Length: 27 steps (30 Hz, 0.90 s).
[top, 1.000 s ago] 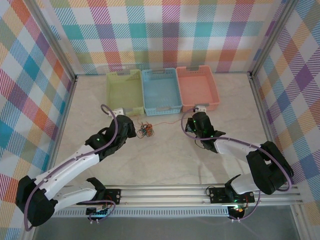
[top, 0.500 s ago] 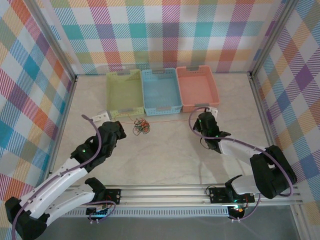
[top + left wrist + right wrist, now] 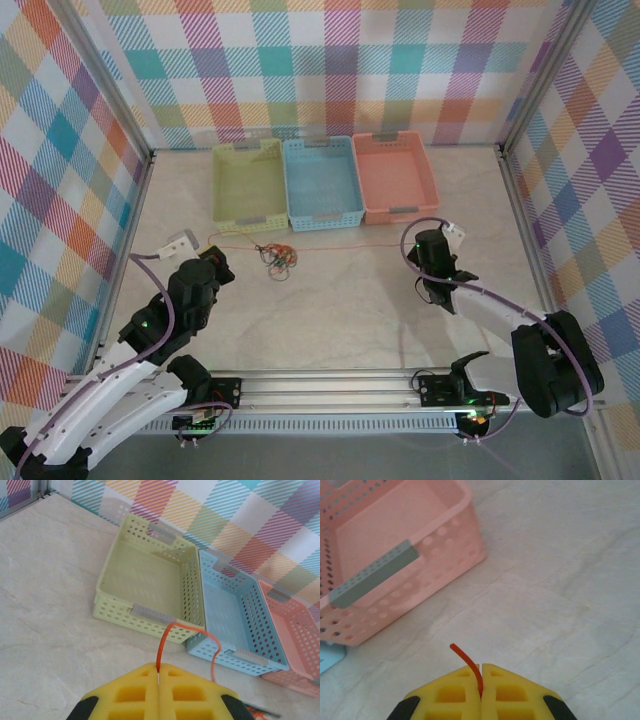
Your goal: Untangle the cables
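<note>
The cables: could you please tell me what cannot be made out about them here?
Top external view: the tangle of cables is too small to count or trace strands.
Left wrist view: the orange cable drops behind the left gripper, hiding its onward run.
Right wrist view: the right gripper hides all but a red cable end.

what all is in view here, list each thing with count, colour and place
green basket: 1, pale green, left of back row
blue basket: 1, light blue, middle of row
pink basket: 1, salmon, right of row
cable tangle: 1 clump, red-orange and dark, before the green and blue baskets
red cable: 1, red-orange, pinched at both grippers
table: 1, pale marbled
left gripper: 1, yellow, shut on red cable
right gripper: 1, yellow, shut on red cable
</note>
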Tool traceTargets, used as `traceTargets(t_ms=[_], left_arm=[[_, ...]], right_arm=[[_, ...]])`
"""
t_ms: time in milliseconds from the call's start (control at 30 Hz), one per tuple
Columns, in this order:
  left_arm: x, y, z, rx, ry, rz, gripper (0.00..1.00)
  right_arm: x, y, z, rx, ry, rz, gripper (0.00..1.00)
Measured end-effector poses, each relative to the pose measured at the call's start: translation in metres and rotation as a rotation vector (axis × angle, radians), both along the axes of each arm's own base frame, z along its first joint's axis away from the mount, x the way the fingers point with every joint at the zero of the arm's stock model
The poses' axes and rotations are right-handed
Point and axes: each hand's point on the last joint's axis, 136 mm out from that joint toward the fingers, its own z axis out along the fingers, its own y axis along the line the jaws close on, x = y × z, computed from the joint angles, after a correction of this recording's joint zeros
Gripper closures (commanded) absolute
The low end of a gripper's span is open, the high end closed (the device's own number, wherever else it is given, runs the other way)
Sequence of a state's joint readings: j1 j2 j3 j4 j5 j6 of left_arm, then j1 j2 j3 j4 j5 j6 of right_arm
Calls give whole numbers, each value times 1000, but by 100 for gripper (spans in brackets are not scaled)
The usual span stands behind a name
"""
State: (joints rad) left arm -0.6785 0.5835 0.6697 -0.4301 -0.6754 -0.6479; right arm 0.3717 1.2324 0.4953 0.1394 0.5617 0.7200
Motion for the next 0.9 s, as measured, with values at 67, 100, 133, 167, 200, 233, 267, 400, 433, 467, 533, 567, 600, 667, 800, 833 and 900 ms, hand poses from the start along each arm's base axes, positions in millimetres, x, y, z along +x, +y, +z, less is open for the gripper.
traceTargets(t_ms=[67, 100, 133, 167, 200, 233, 267, 400, 433, 467, 533, 567, 600, 667, 800, 833, 900], left_arm=[[-1, 2, -1, 5, 6, 8, 100], [-1, 3, -2, 6, 8, 14, 100], [-1, 4, -2, 6, 6, 22, 100], [-1, 5, -2, 6, 4, 26, 100], [-2, 7, -1, 7, 3, 32, 100], [-2, 8, -1, 7, 2, 36, 100], [-3, 9, -1, 5, 1, 40, 100], [-7, 13, 2, 0, -10, 47, 100], [-7, 14, 2, -2, -12, 48, 100], [-7, 14, 3, -3, -15, 49, 100], [-8, 15, 4, -9, -21, 54, 100], [-8, 15, 4, -8, -20, 54, 100], [-8, 15, 4, -8, -20, 55, 100], [-8, 15, 4, -9, -20, 55, 100], [-8, 15, 4, -9, -20, 54, 100], [-8, 15, 4, -8, -19, 53, 100], [-7, 13, 2, -4, -11, 47, 100]], right_arm=[[-3, -9, -3, 11, 7, -35, 100], [-5, -13, -5, 15, 14, -53, 100], [-6, -17, -7, 20, 21, -71, 100], [-7, -21, -9, 23, 27, -87, 100], [-9, -25, -11, 29, 35, -110, 100], [-10, -29, -13, 36, 42, -129, 100], [-12, -33, -14, 42, 46, -147, 100], [-19, -47, -19, 62, 63, -220, 100], [-21, -49, -20, 67, 67, -234, 100], [-21, -52, -20, 71, 67, -245, 100], [-23, -57, -21, 81, 68, -274, 100], [-24, -59, -21, 84, 68, -285, 100], [-25, -61, -22, 91, 71, -298, 100], [-27, -66, -25, 104, 74, -320, 100], [-32, -71, -31, 113, 92, -343, 100], [-32, -71, -31, 114, 93, -340, 100], [-32, -70, -29, 117, 89, -332, 92]])
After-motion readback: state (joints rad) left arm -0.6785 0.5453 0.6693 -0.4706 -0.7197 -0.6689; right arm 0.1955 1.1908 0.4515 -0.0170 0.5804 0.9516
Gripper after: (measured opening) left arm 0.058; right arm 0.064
